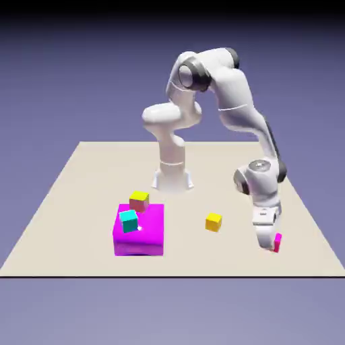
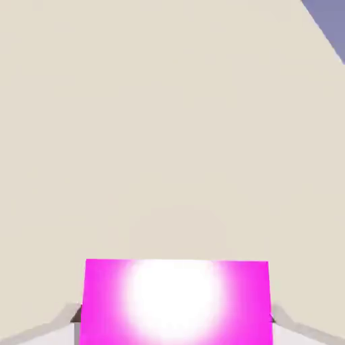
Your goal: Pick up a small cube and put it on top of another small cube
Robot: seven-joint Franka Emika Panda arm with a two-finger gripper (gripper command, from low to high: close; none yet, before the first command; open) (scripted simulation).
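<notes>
The small magenta-pink cube (image 1: 277,242) sits low over the table (image 1: 67,202) on the exterior view's right, pinched between the gripper (image 1: 272,245) fingers; in the hand view it (image 2: 176,302) fills the gap between both tips. To the gripper's side, toward the exterior view's left, lies a yellow cube (image 1: 213,222). Farther that way stands the large magenta block (image 1: 139,232), carrying a teal cube (image 1: 129,220), with a yellow-topped cube (image 1: 139,200) just behind.
</notes>
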